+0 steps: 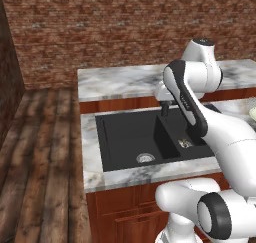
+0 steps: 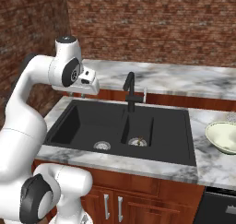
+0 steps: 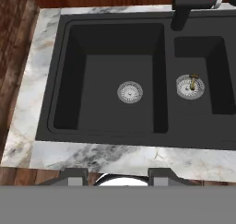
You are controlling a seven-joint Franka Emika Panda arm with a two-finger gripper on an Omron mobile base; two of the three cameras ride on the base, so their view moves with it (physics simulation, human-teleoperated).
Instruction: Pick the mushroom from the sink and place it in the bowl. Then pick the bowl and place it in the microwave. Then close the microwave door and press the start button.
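While hovering high above the sink point(image 3: 115, 80), holding nothing between parted fingers point(image 3: 76, 176); mushroom point(image 3: 193, 81) sitting on the smaller basin's drain, bowl point(image 2: 224, 136) waiting on the bench point(image 2: 207, 161); every step remaining.

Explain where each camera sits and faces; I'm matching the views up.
Left base view: behind-left of the arm, looking down at the sink; white arm rising lower right.
Right base view: behind-right, same sink, bowl at right; arm lower left.
Hand view: above the sink, looking down; fingertips at the bottom.
All share the sink and the mushroom.
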